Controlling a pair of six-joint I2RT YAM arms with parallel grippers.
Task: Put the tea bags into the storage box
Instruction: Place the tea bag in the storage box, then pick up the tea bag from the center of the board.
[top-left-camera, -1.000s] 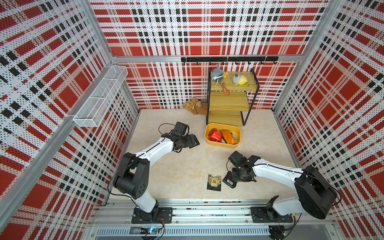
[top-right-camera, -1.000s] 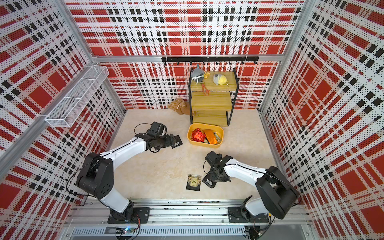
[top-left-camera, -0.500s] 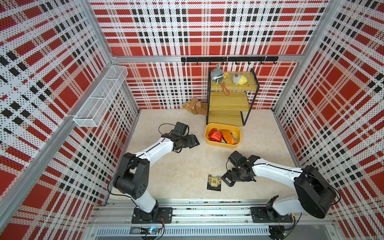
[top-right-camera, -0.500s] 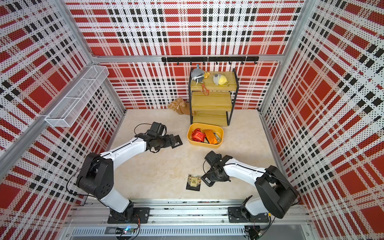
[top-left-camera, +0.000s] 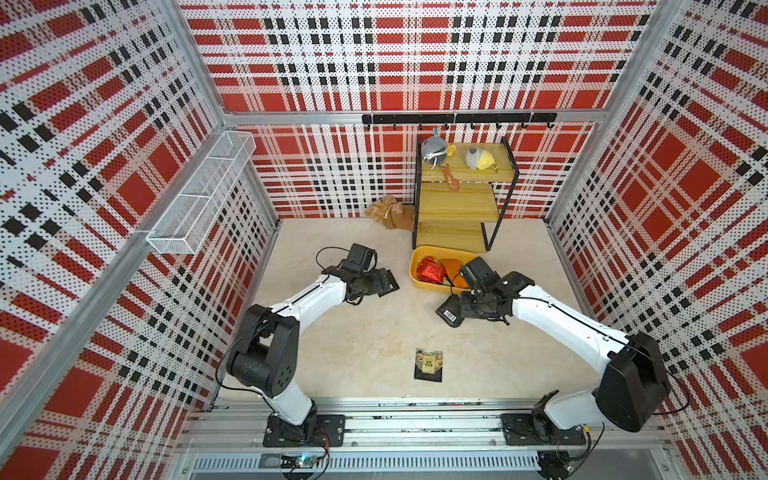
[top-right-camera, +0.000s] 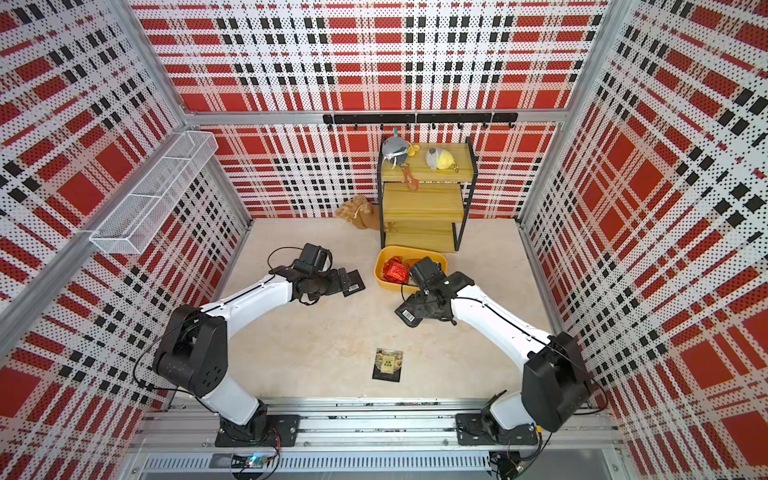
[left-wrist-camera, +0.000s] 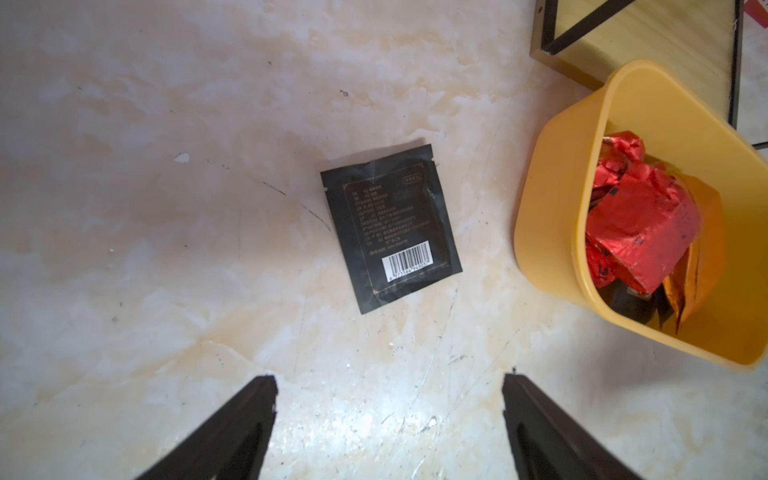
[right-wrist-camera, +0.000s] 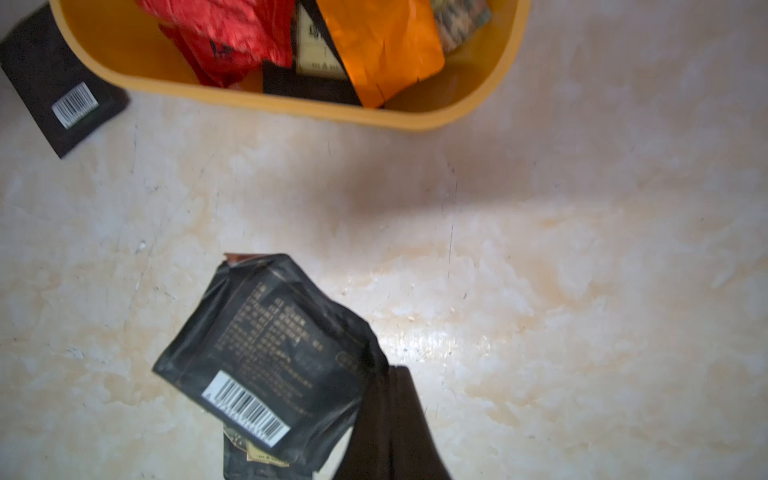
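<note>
the right gripper (right-wrist-camera: 390, 386) had its fingers (right-wrist-camera: 399, 415) pressed together on one corner of a black barcode tea bag (right-wrist-camera: 266, 357). the bag hung crumpled above the table (right-wrist-camera: 540, 270), just on the near side of the yellow storage box (right-wrist-camera: 291, 106). the left gripper (left-wrist-camera: 388, 380) hovered with its fingers (left-wrist-camera: 249, 415) spread wide, touching nothing. a second black tea bag (left-wrist-camera: 390, 226) lay flat just left of the box. red tea bags (left-wrist-camera: 640, 232) and an orange tea bag (right-wrist-camera: 382, 45) lay inside the box. a pictured tea bag (top-left-camera: 428, 365) lay at the near middle of the table, well apart from the box.
</note>
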